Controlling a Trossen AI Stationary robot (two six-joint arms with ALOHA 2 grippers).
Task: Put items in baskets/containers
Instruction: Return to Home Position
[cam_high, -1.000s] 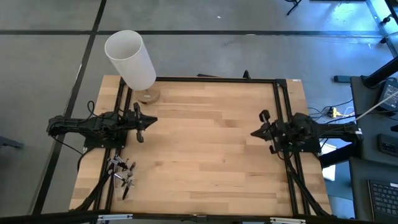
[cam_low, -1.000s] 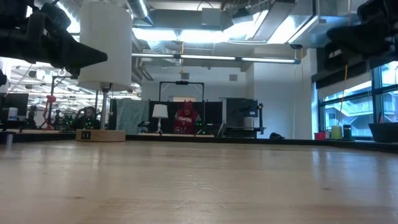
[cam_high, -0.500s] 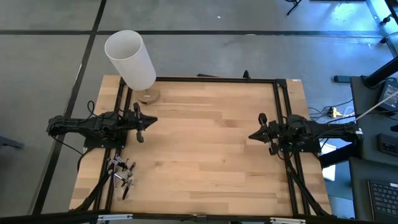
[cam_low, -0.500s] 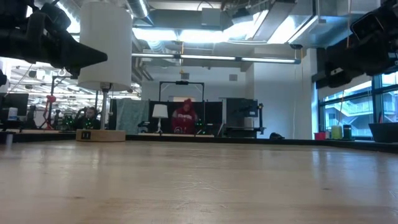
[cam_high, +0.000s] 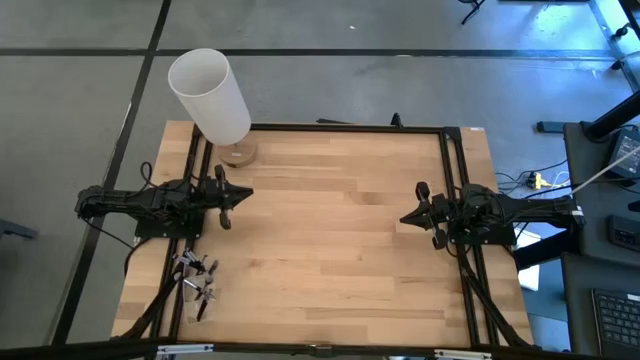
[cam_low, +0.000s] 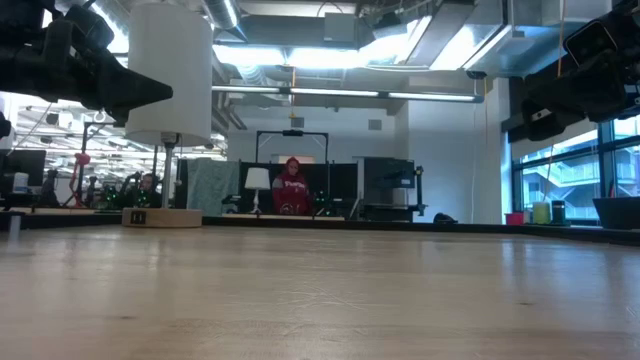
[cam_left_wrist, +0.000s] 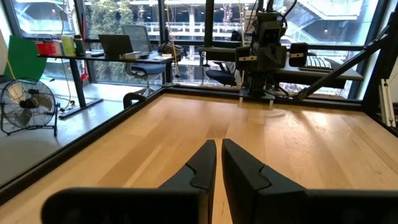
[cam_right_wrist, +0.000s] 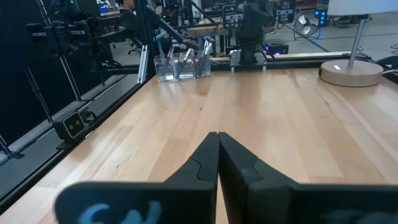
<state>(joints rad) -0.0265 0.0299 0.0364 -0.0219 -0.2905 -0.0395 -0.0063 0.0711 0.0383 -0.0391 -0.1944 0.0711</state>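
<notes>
**Brushes (cam_high: 205, 270) stand in the clear container (cam_high: 190, 287) at the table's left edge; both arms hang off the wood**

The brushes are gathered upright in the clear container, which sits on the wooden table (cam_high: 340, 240) near its front left corner, just beside the dark rail that runs under the left arm. In the right wrist view the same container (cam_right_wrist: 180, 68) shows across the table as a row of see-through compartments with brush handles (cam_right_wrist: 186, 57) rising out of them. How many brushes there are cannot be made out.

The left gripper (cam_high: 240, 194) hangs above the left side of the table, pointing toward the middle, well apart from the container. Its fingers (cam_left_wrist: 239, 165) are drawn together with only a sliver between them, and they hold nothing.

The right gripper (cam_high: 408, 216) hangs above the right side, facing the left one across the bare wood. Its fingers (cam_right_wrist: 233, 155) are pressed together, also holding nothing.

A tall white lamp (cam_high: 208, 95) stands on a round wooden base (cam_high: 238, 153) at the back left corner. In the low view both arms show raised above the tabletop, and a person in red (cam_low: 291, 195) is in the room beyond.
</notes>
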